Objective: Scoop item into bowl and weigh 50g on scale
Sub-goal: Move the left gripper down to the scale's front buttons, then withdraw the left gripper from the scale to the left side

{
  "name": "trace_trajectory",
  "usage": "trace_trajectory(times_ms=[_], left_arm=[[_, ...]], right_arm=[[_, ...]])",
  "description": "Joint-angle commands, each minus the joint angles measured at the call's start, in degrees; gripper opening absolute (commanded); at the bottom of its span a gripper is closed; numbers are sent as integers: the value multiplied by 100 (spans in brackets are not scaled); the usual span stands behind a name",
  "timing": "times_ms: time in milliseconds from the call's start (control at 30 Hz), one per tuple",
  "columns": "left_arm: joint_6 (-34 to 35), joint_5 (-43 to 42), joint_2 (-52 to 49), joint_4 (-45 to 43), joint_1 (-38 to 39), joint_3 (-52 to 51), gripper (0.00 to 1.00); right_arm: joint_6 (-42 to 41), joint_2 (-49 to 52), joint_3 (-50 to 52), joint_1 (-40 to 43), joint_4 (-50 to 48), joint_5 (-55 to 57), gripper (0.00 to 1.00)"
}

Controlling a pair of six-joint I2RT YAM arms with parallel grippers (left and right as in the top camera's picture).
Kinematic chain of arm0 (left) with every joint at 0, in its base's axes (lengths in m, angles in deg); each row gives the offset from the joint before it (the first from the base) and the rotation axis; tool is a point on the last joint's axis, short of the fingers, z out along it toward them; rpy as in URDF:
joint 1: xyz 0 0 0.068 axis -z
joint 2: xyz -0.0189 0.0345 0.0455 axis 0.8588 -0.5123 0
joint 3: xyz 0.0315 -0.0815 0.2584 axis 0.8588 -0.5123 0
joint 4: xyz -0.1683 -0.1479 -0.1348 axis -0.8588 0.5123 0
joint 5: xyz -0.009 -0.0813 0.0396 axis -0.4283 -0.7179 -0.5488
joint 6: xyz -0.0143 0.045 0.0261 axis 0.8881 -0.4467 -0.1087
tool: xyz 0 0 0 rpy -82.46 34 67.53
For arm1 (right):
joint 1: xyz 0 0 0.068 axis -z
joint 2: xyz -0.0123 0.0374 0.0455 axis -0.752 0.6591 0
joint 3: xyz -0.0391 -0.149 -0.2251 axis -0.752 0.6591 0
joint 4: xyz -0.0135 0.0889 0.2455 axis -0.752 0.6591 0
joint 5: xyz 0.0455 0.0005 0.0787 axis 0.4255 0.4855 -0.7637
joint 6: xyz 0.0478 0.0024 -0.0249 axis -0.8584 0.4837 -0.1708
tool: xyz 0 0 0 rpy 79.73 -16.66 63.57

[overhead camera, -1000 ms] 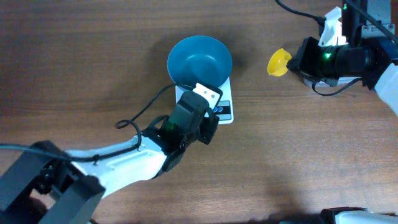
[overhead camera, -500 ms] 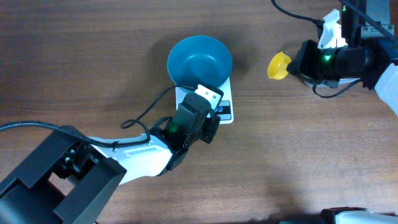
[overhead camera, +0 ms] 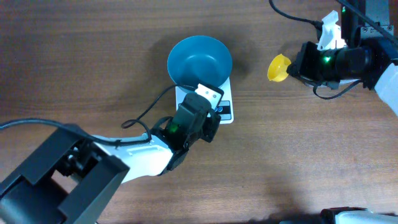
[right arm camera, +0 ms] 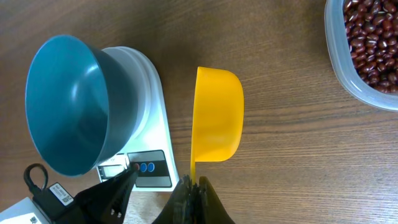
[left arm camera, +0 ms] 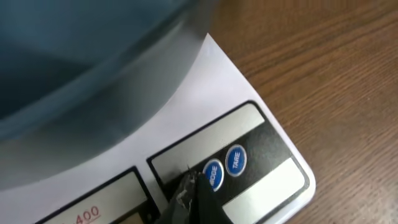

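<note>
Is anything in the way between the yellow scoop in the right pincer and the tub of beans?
Nothing visible. In the right wrist view only bare table lies between the yellow scoop, held by the right pincer, and the tub of beans. The teal bowl and scale sit on the scoop's other side.

A wooden table (overhead camera: 74, 62) fills the overhead view from edge to edge. Its top is mid-brown, with fine darker grain streaks running along the table from left to right as the overhead camera sees it. The finish is matt with only a faint sheen. Light falls softly and evenly across the table, so the shadows on it are pale and blurred. Along the table's side at the bottom of the overhead view, the wood darkens into a broad shaded patch. In both wrist views the table top looks warmer and lighter.
</note>
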Motion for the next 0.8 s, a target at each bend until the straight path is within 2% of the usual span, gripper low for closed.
trace_trajectory(times_ms=[0, 200, 300, 467, 533, 667, 733, 767], left_arm=[[-7, 46, -332, -85, 9, 7, 0], [-7, 44, -278, 306, 9, 11, 0], [-4, 48, 295, 977, 9, 11, 0], [-7, 44, 739, 1040, 9, 11, 0], [-7, 42, 1554, 1305, 9, 46, 0], [-7, 50, 4334, 2557, 7, 72, 0], [-7, 511, 5394, 3099, 9, 70, 0], [-9, 1078, 5761, 3425, 9, 70, 10]], right_arm=[[81, -66, -98, 17, 22, 9, 4], [81, -66, -98, 17, 20, 9, 4], [81, -66, -98, 17, 22, 11, 4], [83, -66, -98, 17, 20, 13, 4], [83, -66, -98, 17, 20, 13, 4], [278, -66, -98, 17, 20, 166, 4], [426, -66, -98, 17, 15, 186, 4], [426, -66, -98, 17, 13, 186, 4]])
